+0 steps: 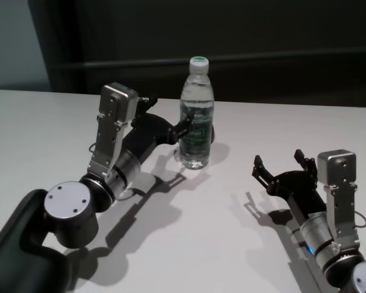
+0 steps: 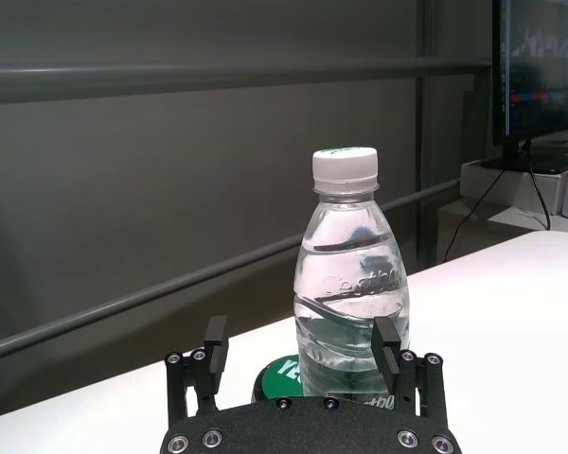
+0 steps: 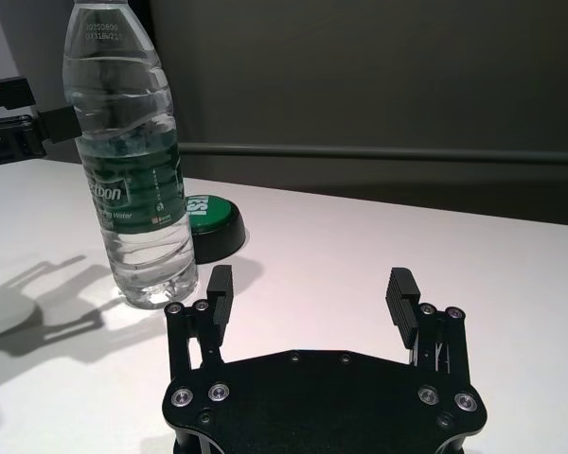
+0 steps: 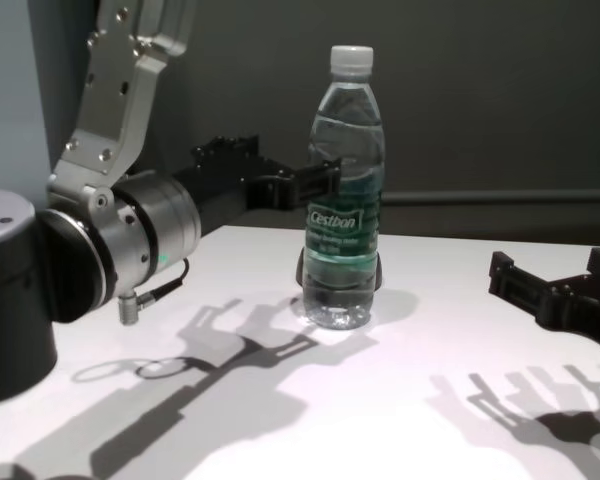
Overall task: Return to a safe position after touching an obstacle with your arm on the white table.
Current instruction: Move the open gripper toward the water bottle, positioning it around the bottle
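Observation:
The clear water bottle (image 1: 196,116) with a white cap and green label stands upright on the white table (image 1: 49,122). My left gripper (image 1: 168,116) is open at label height. One fingertip (image 1: 184,126) rests against the bottle's side and the other is off to the side, clear of it. In the left wrist view the bottle (image 2: 350,284) stands just beyond one finger of the gripper (image 2: 301,350). In the chest view this gripper (image 4: 280,170) reaches the bottle (image 4: 345,200). My right gripper (image 1: 280,160) is open and empty, low over the table, apart from the bottle.
A round green button with a black base (image 3: 208,222) sits on the table right behind the bottle (image 3: 133,161). A dark wall with a rail runs behind the table's far edge. A monitor and cables (image 2: 540,85) stand beyond the table.

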